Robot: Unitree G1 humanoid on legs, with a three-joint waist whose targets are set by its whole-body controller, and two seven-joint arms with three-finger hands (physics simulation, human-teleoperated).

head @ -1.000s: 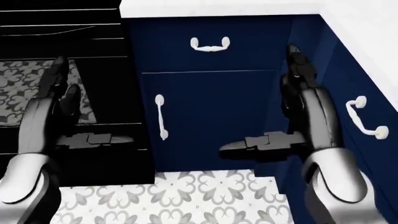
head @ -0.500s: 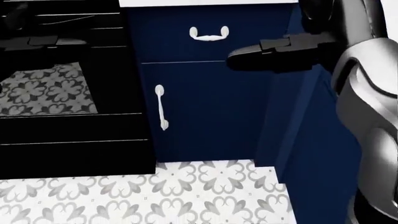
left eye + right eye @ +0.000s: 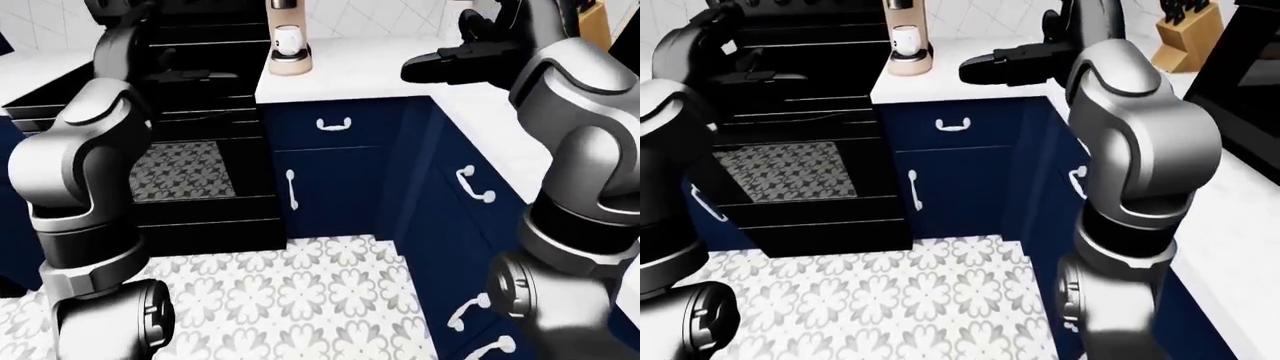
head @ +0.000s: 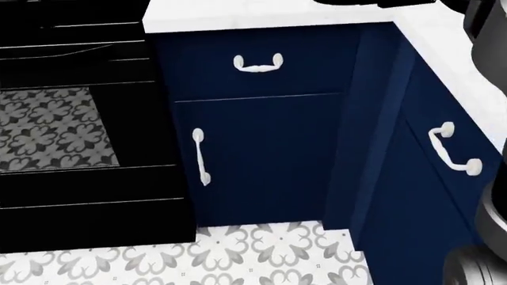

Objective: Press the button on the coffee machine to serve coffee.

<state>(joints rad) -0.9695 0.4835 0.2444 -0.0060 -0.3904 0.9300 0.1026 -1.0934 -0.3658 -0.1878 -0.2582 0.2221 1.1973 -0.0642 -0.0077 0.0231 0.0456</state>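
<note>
The beige coffee machine (image 3: 288, 54) stands on the white counter (image 3: 350, 71) at the top of the left-eye view, beside the stove, with a white cup (image 3: 288, 37) under its spout. Its upper part is cut off by the frame, so no button shows. My right hand (image 3: 1040, 52) is raised over the counter to the right of the machine, thumb stretched toward it, open and holding nothing, a clear gap away. My left hand (image 3: 740, 52) is raised in front of the black stove (image 3: 200, 112), also open. In the head view, neither the machine nor my left hand appears.
Navy cabinets (image 4: 261, 154) with white handles (image 4: 257, 64) run under the counter and turn a corner along the right. A knife block (image 3: 1185, 26) stands at the top right. Patterned floor tiles (image 3: 300, 292) lie below.
Both arms have risen from in front of the cabinets to counter height, leaving the head view almost entirely. The head view itself shifted slightly.
</note>
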